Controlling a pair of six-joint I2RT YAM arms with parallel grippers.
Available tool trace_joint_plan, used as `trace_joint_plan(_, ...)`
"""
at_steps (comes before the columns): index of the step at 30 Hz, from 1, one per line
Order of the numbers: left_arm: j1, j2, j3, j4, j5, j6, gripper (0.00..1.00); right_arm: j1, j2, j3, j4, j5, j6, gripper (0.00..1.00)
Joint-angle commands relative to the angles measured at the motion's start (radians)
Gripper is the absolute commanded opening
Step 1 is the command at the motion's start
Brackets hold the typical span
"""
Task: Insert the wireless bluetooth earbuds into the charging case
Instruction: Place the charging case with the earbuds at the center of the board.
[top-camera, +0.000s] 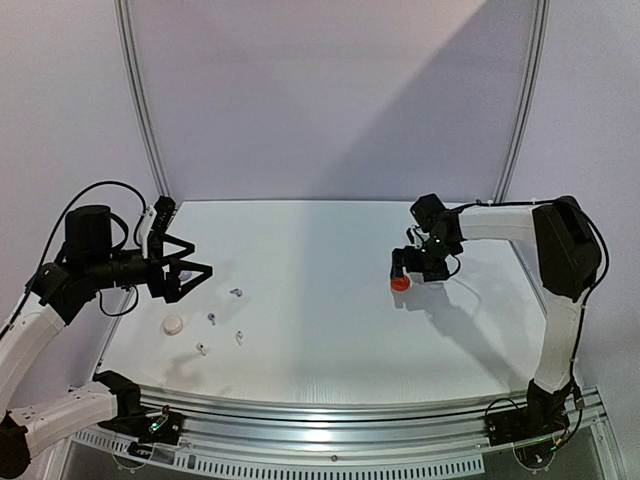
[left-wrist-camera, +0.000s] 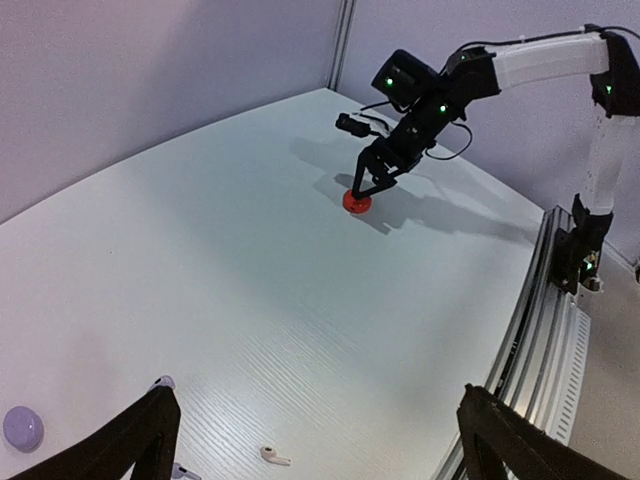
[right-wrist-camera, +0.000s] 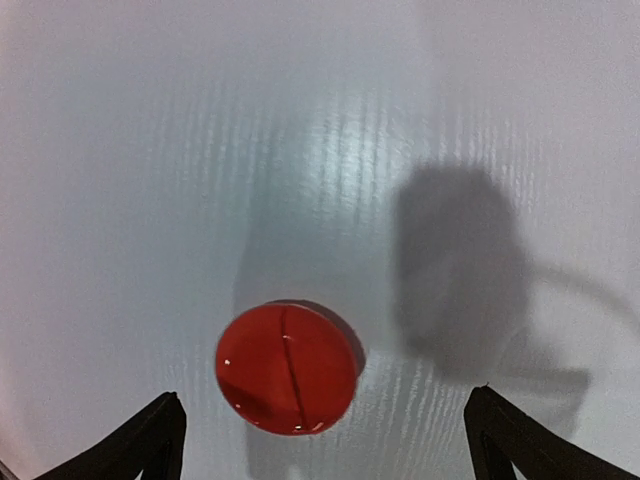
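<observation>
Top view: left gripper (top-camera: 190, 283) hangs over the left of the white table (top-camera: 320, 350), jaws spread wide, holding nothing. Below it lies a pale round case (top-camera: 173, 324), closed as far as can be told. Four tiny stemmed earbuds (top-camera: 236, 293) lie loose on the table right of that case, none in a case; their colours are too small to tell. Right gripper (top-camera: 402, 276) sits over a glossy red round charging case (top-camera: 400, 285), well apart from the earbuds.

Left wrist view: left gripper (left-wrist-camera: 320, 420) is released. A purple round case (left-wrist-camera: 22, 427) is at lower left and a white earbud (left-wrist-camera: 272, 456) lies bare on the table. Far off, the right gripper (left-wrist-camera: 362, 188) straddles the red round charging case (left-wrist-camera: 356, 202).

Right wrist view: the red round charging case (right-wrist-camera: 287, 368) is lid-down on the table with a thin line across the top, contents hidden. The right gripper (right-wrist-camera: 325, 425) is released, its fingers clear of the case.
</observation>
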Motion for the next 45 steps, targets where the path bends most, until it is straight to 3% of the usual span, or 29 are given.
trace_joint_plan(1,0.010,-0.001,-0.006,0.007,0.019,0.004,0.99,0.061,0.071,0.107,-0.116,0.181,-0.106,0.99)
trace_joint_plan(11,0.013,-0.002,-0.004,0.002,0.036,0.013,0.99,0.109,0.190,0.179,-0.173,0.252,-0.146,0.99)
trace_joint_plan(13,0.013,-0.002,-0.005,0.003,0.038,0.013,0.99,0.110,0.192,0.180,-0.162,0.236,-0.153,0.94)
trace_joint_plan(18,0.014,0.000,-0.006,0.008,0.039,0.013,0.99,0.109,0.199,0.197,-0.160,0.200,-0.176,0.69)
trace_joint_plan(23,0.015,0.000,-0.008,0.008,0.041,0.012,0.99,0.109,0.209,0.206,-0.164,0.204,-0.185,0.33)
trace_joint_plan(25,0.014,0.000,-0.008,0.009,0.042,0.012,1.00,0.110,0.209,0.206,-0.166,0.212,-0.185,0.27)
trace_joint_plan(28,0.015,0.000,-0.008,0.007,0.043,0.012,0.99,0.109,0.205,0.206,-0.167,0.217,-0.182,0.29)
trace_joint_plan(29,0.014,0.000,-0.008,0.009,0.044,0.011,0.99,0.108,0.202,0.207,-0.168,0.219,-0.182,0.34)
trace_joint_plan(33,0.014,0.000,-0.016,0.011,0.050,-0.001,0.99,0.111,0.196,0.216,-0.174,0.216,-0.178,0.94)
trace_joint_plan(34,0.015,0.000,-0.017,0.011,0.053,-0.004,0.99,0.110,0.193,0.218,-0.174,0.220,-0.177,0.98)
trace_joint_plan(45,0.023,0.003,-0.005,0.001,0.055,-0.009,0.99,0.111,0.118,0.250,-0.136,0.309,-0.174,0.99)
